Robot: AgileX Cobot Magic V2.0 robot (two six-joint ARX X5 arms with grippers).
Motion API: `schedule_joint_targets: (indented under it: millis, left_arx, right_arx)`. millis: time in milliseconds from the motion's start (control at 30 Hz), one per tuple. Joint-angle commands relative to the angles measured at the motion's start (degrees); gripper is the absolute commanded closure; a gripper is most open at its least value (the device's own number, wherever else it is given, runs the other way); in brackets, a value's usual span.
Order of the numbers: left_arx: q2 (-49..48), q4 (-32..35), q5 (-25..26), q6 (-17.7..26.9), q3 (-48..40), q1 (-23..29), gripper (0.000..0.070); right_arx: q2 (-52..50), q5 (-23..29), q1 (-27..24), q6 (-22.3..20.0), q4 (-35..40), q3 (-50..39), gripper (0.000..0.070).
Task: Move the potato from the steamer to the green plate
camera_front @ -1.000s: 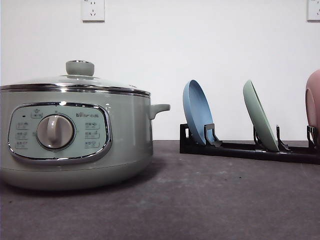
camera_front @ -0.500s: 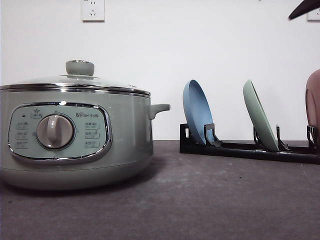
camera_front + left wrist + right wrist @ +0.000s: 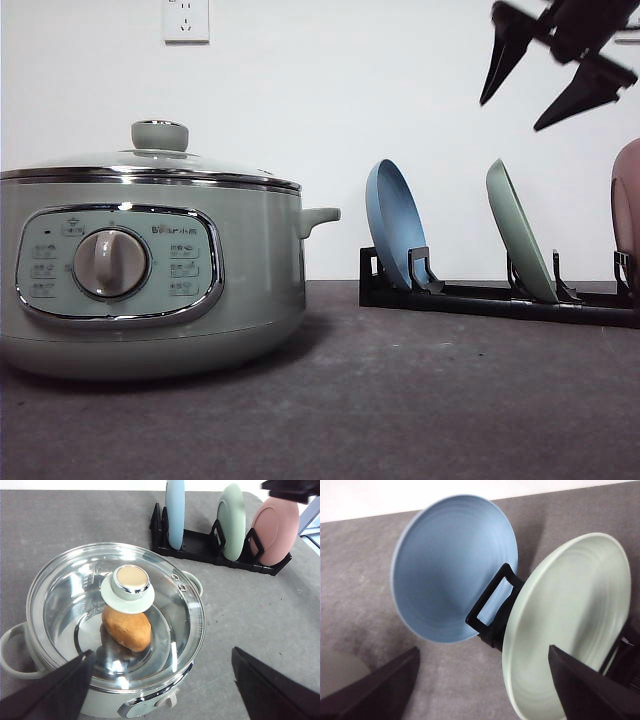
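Note:
The pale green steamer (image 3: 150, 270) stands on the left of the table with its glass lid (image 3: 75, 595) on. Through the lid, the orange-brown potato (image 3: 127, 628) lies on the steamer's floor, just beneath the knob (image 3: 131, 580). My left gripper (image 3: 163, 651) hovers open above the lid and holds nothing. The green plate (image 3: 520, 240) stands on edge in the black rack (image 3: 480, 300), between a blue plate and a pink plate. My right gripper (image 3: 510, 116) hangs open in the air above the green plate (image 3: 570, 625), nothing in it.
The blue plate (image 3: 395, 225) stands on edge in the slot left of the green plate and the pink plate (image 3: 628, 210) in the slot to its right. Black clips (image 3: 492, 610) hold the plates upright. A dark grey tabletop (image 3: 400, 400) stretches in front.
My right gripper has come into the front view from the upper right, moving down and left above the rack. The steamer, lid and plates have not moved.

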Motion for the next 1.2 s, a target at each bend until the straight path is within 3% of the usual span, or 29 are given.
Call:
schedule_joint_targets:
  millis: [0, 367, 500, 633, 1000, 1167]
  left_arx:
    - [0.3, 0.4, 0.3, 0.9, 1.3, -0.2, 0.0143]
    - [0.3, -1.1, 0.3, 0.9, 1.3, -0.2, 0.0143]
    - [0.3, -1.0, 0.3, 0.9, 1.3, -0.2, 0.0143]
    - [0.3, -1.0, 0.3, 0.9, 1.3, -0.2, 0.0143]
    - [0.3, -1.0, 0.3, 0.9, 1.3, -0.2, 0.0143]
    - [0.3, -1.0, 0.3, 0.9, 1.3, -0.2, 0.0143]
  right_arx:
    - [2.2, 0.4, 0.2, 1.0, 1.6, 1.4, 0.0181]
    - [7.7, 3.6, 0.9, 0.9, 3.3, 1.4, 0.0194]
    - [8.6, 3.6, 0.9, 0.9, 3.2, 1.4, 0.0306]
    - [9.1, 3.5, 0.9, 0.9, 3.3, 1.4, 0.0332]
    - [9.3, 1.6, 1.0, 0.7, 3.1, 1.4, 0.0641]
    - [9.3, 0.1, 1.0, 0.8, 3.1, 1.4, 0.0692]
